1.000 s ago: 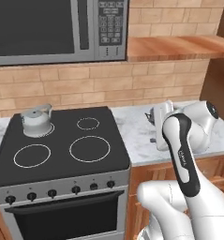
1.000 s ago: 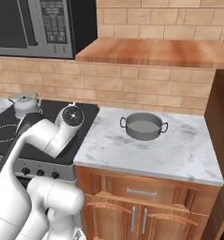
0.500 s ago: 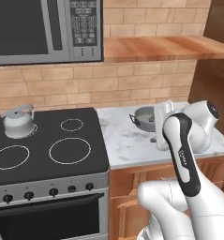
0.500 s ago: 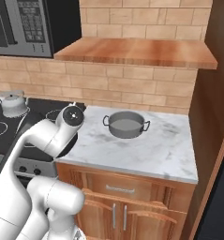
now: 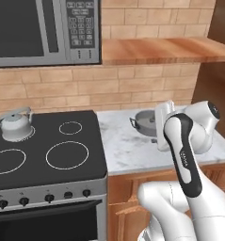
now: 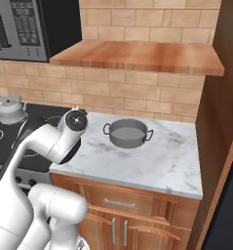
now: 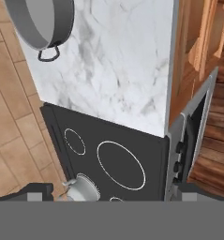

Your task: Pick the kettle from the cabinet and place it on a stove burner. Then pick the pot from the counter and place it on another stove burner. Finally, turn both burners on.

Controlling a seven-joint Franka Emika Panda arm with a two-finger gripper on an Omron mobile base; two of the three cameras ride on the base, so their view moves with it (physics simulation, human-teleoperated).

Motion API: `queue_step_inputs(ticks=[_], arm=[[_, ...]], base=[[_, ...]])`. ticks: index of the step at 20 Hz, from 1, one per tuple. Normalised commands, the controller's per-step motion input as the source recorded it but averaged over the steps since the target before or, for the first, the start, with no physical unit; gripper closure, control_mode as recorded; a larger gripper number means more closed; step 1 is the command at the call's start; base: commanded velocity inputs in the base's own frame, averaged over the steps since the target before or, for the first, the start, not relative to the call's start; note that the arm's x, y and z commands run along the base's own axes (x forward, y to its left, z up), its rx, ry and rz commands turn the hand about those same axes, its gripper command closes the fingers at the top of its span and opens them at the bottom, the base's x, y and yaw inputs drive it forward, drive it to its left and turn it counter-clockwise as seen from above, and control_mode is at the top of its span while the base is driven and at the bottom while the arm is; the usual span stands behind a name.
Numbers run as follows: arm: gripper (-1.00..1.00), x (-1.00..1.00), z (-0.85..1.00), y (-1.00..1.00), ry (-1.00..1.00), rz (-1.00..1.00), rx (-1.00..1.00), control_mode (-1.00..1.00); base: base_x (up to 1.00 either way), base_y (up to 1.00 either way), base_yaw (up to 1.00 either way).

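The silver kettle (image 5: 15,124) (image 6: 10,110) stands on the back left burner of the black stove (image 5: 43,164). In the hand view the kettle (image 7: 83,188) sits low between my fingertips (image 7: 36,192). On the white marble counter (image 5: 125,148) (image 6: 159,163) (image 7: 118,70) rests the wide grey pot (image 5: 146,123) (image 6: 127,133) (image 7: 38,23), empty and lidless. My gripper (image 7: 112,193) hangs open and empty above the counter's stove-side end, short of the pot. The wooden cabinet shelf (image 5: 165,49) (image 6: 137,56) above the counter is bare.
Free burner rings (image 5: 67,154) (image 7: 121,165) lie on the cooktop, with a row of knobs (image 5: 43,197) (image 7: 179,157) along the stove front. A microwave (image 5: 38,30) (image 6: 20,27) hangs over the stove. A tall dark wood panel (image 6: 225,122) bounds the counter's right end.
The base has driven to the right, so both base views slid right along the stove toward the counter. Kettle and pot stayed put. The jaws stayed open.
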Motion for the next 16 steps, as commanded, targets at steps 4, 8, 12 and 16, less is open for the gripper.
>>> queue_step_inputs(ticks=[4, 8, 12, 16], arm=[[-1.0, 0.0, 0.0, 0.0, 0.0, 0.0, 0.0, 1.0], [-1.0, 0.0, 0.0, 0.0, 0.0, 0.0, 0.0, 1.0], [-1.0, 0.0, 0.0, 0.0, 0.0, 0.0, 0.0, 1.0], [-1.0, 0.0, 0.0, 0.0, 0.0, 0.0, 0.0, 1.0]], base=[[0.46, -0.12, 0.04], [0.25, -0.37, 0.05], [0.16, -0.42, 0.06], [0.18, -0.43, 0.07]])
